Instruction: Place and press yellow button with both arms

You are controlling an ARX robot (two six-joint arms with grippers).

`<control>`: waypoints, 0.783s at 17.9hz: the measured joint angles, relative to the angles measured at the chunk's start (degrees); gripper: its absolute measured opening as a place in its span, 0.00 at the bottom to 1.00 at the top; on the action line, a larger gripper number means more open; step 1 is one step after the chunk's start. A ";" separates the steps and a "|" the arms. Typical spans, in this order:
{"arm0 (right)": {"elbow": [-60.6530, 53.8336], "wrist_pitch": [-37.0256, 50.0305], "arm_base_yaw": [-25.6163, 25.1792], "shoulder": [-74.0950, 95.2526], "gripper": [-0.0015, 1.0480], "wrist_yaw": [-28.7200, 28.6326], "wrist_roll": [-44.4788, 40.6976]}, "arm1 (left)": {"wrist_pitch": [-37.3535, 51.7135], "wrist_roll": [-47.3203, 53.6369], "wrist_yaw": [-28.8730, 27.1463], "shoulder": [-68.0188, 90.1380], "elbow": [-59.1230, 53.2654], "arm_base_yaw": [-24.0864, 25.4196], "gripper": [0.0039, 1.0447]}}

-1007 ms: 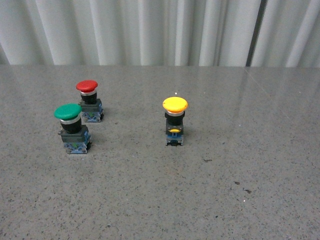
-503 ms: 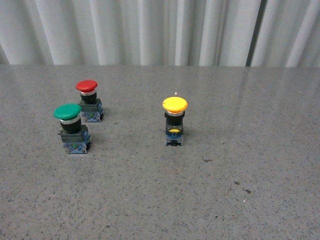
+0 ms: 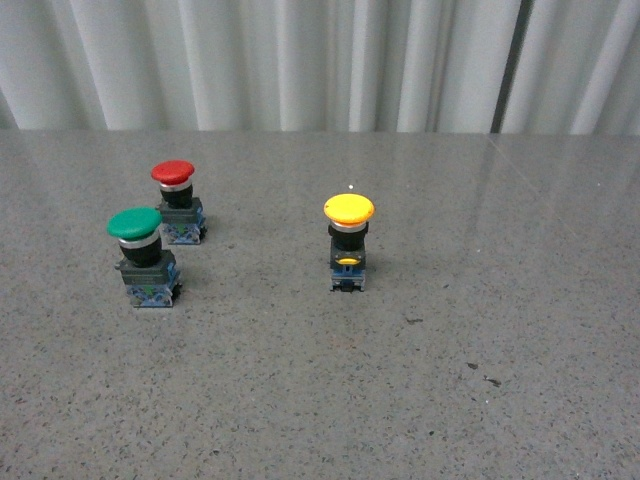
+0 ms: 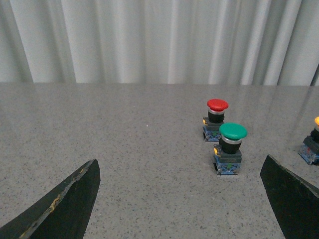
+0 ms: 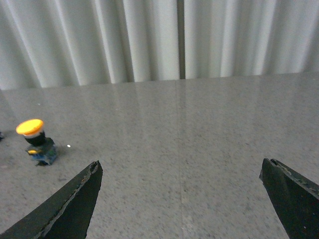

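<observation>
The yellow button (image 3: 349,240) stands upright near the middle of the grey table in the front view. It also shows in the right wrist view (image 5: 35,140) and at the edge of the left wrist view (image 4: 313,144). Neither arm shows in the front view. My left gripper (image 4: 180,167) is open and empty, its black fingers (image 4: 70,204) wide apart above bare table. My right gripper (image 5: 180,167) is open and empty, well away from the yellow button.
A green-capped button (image 3: 145,259) and a red-capped button (image 3: 179,202) stand close together at the table's left; both show in the left wrist view, green (image 4: 229,154) and red (image 4: 215,118). A pale pleated curtain (image 3: 320,60) hangs behind the table's far edge.
</observation>
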 joint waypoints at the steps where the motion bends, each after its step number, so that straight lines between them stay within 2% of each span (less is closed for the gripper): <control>1: 0.66 1.97 -0.35 2.16 0.94 -0.87 0.55 | 0.00 0.00 0.00 0.00 0.00 0.00 0.94; 8: 9.38 22.08 -0.72 22.67 0.94 -4.76 0.98 | -0.02 0.02 0.00 0.00 0.00 0.00 0.94; 10: 18.21 33.59 2.78 40.68 0.94 -6.01 0.28 | -0.02 0.00 0.00 0.00 0.00 0.00 0.94; 11: 23.21 35.50 5.29 49.40 0.94 -5.79 -0.85 | -0.02 0.00 0.00 0.00 0.00 0.00 0.94; 14: 39.10 31.67 13.88 70.88 0.94 -6.25 -4.35 | -0.02 0.00 0.00 0.00 0.00 0.00 0.94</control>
